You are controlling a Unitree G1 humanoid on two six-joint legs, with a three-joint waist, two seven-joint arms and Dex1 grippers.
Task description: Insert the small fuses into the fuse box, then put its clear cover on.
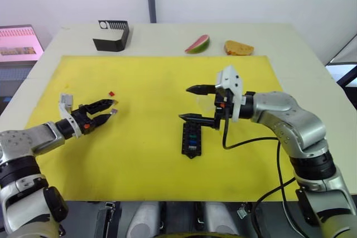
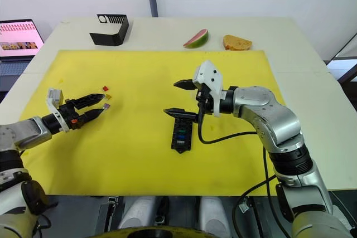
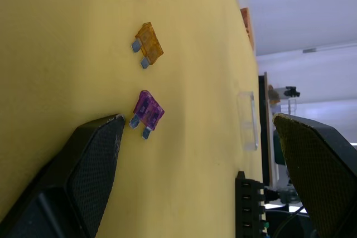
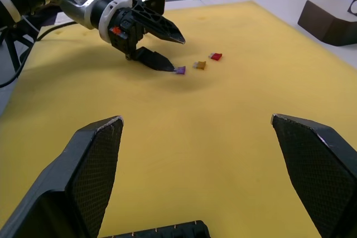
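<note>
Fuses (image 3: 147,113) lie left of the fuse box (image 1: 191,138).

Right eye view. Fuse box (image 2: 181,132) flat on yellow mat (image 2: 145,154), mid-counter, some slots showing blue and green. Right end effector (image 2: 178,97) above box's far end, fingers spread wide. Left end effector (image 2: 99,106) low over mat, fingers parted, purple fuse (image 2: 105,88) and amber fuse (image 2: 109,97) just beside tips. Black holder (image 2: 110,30), watermelon slice (image 2: 196,39), bread slice (image 2: 237,42) along far edge of counter (image 2: 167,29). Laptop (image 2: 18,40) off left.
</note>
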